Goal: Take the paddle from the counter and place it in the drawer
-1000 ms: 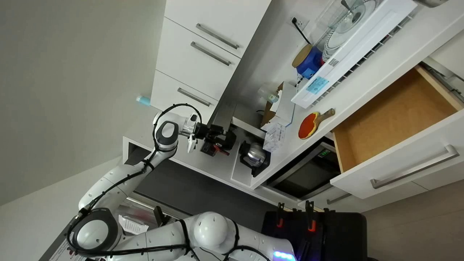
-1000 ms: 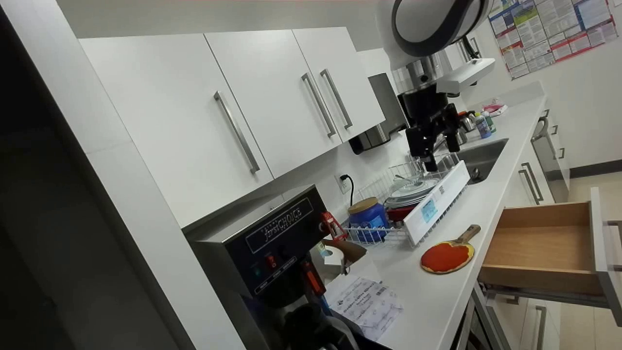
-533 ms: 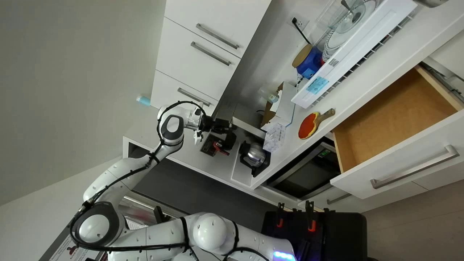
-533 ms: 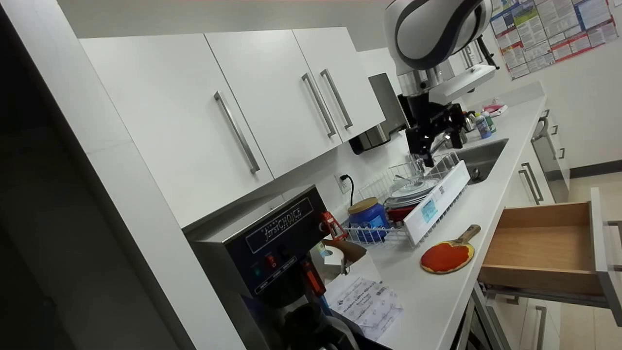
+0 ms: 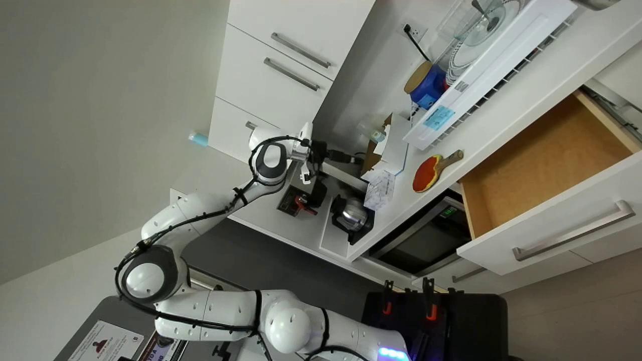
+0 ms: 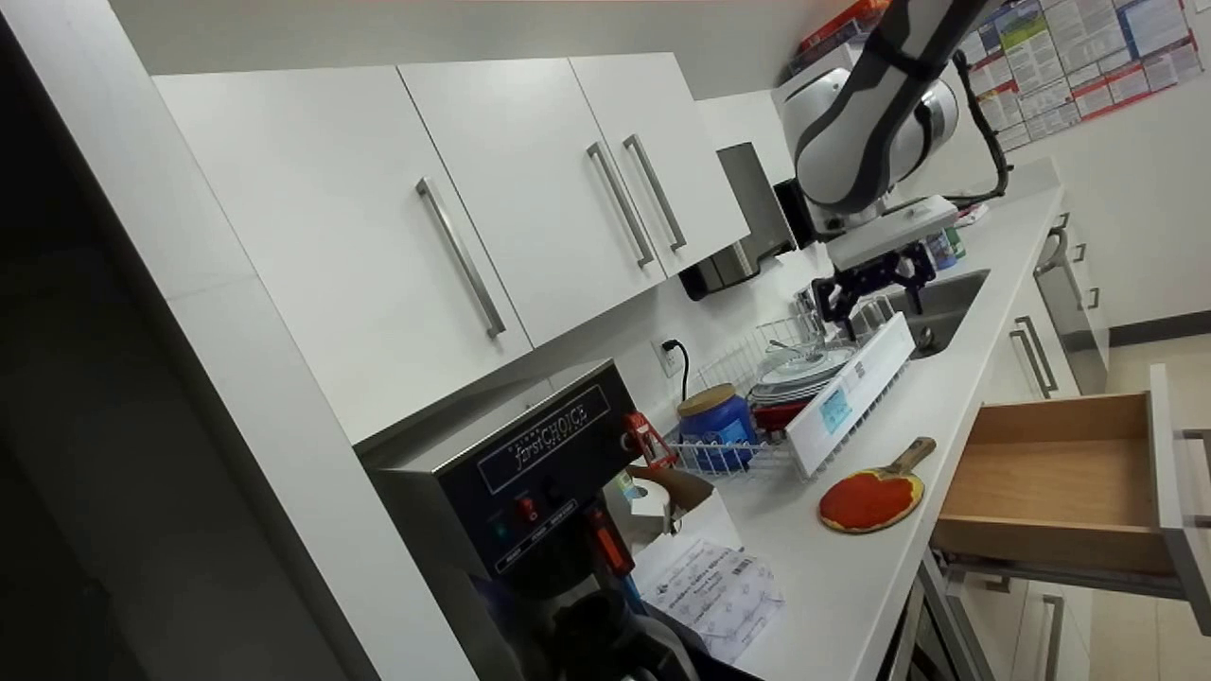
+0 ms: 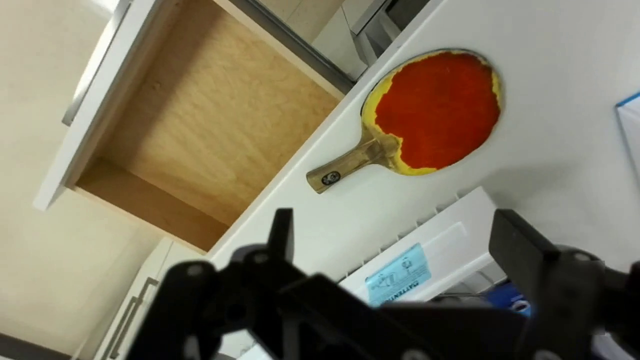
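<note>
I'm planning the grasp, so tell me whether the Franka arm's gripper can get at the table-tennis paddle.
Probably yes: the gripper is open, and nothing covers the table-tennis paddle on the counter. The white panel stands close by, so the approach may need to clear it.

White upper cabinets (image 6: 530, 189) with bar handles (image 6: 621, 204) line a pale wall (image 6: 643, 326).

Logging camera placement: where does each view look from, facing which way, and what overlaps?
An exterior view: room side, picture rolled, facing the counter; most of the arm shows.
An exterior view: near the coffee machine, looking along the counter; arm's end and pincer show.
Wrist view: over the counter, looking down; pincer at bottom.
All share paddle and drawer.
</note>
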`<state>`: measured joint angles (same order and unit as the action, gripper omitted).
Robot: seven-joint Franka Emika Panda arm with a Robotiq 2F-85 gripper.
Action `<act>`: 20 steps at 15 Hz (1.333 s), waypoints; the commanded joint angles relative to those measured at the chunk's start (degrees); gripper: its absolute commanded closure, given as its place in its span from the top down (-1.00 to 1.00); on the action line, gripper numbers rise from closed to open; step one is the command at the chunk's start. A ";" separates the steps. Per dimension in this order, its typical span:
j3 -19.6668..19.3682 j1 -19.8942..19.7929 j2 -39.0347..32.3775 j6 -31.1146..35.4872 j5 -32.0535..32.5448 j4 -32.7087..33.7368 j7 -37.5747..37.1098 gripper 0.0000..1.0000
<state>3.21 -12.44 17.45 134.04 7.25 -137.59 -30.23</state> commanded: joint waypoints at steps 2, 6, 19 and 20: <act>-1.87 -1.64 -8.46 6.96 0.82 2.20 -12.66 1.00; -4.47 0.13 -9.32 6.81 0.32 1.30 -13.35 1.00; -6.85 2.87 -22.95 7.44 -2.12 11.06 -47.15 1.00; -7.56 3.28 -24.55 7.50 -2.19 12.17 -49.94 1.00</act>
<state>-2.04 -11.06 -2.53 141.12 6.32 -129.46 -73.20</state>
